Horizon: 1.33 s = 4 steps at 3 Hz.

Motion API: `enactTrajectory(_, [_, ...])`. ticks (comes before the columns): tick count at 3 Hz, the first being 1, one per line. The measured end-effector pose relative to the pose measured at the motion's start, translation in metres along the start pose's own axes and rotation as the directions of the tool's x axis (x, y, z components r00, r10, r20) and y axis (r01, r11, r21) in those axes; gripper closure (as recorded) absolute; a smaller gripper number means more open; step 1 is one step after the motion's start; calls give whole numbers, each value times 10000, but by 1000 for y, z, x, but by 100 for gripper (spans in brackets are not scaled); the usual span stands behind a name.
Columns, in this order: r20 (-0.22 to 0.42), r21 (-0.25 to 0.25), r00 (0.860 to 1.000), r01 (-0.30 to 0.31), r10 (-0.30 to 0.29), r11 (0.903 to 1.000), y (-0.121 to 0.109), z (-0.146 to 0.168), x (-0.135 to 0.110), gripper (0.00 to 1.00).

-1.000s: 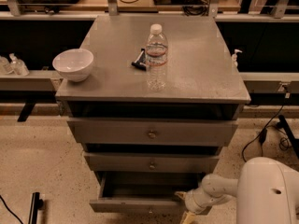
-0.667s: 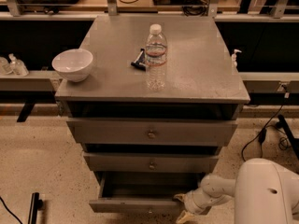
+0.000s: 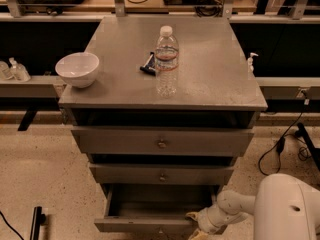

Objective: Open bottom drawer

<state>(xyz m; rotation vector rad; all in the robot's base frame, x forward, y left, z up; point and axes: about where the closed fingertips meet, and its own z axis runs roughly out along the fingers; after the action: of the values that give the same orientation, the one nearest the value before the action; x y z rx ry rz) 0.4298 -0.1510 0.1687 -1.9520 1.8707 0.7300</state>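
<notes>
**Task progress**
- Cabinet [image 3: 162, 143]: grey, three drawers. The top and middle fronts are shut.
- Bottom drawer [image 3: 140, 226]: lowest tier, at the near edge of the view. It is pulled well out and its dark inside shows. Judged: the opening is largely done, and only the last of the travel may remain.
- Arm [image 3: 235, 206]: white, reaching in from the near right.
- Gripper [image 3: 198, 224]: at the right end of the drawer front. It is not gripping anything.

**Surface**
- Cabinet top [image 3: 210, 79]: flat and grey.
- Bowl [image 3: 77, 69]: white, at the left edge.
- Water bottle [image 3: 166, 61]: clear, upright, in the centre.
- Dark tool [image 3: 148, 64]: small, just left of the bottle.

**Room**
- Floor [image 3: 40, 174]: pale and speckled.
- Cables [image 3: 280, 144]: black, trailing at the right.
- Pump bottle [image 3: 251, 61]: small, on the right ledge.
</notes>
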Motion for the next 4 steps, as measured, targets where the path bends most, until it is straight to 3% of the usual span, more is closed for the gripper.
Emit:
enactTrajectory(1, [0,0,10000,1,-1,10000,0,0,0,43])
enactTrajectory(2, [8,-358,9985,546,-546,9979,8,-1,-11,24])
enactTrajectory(3, [17,-373,9985,544,-544,9978,8,0,-11,0])
enactTrajectory(4, [29,-386,9986,522,-522,9979,9,0,-11,0])
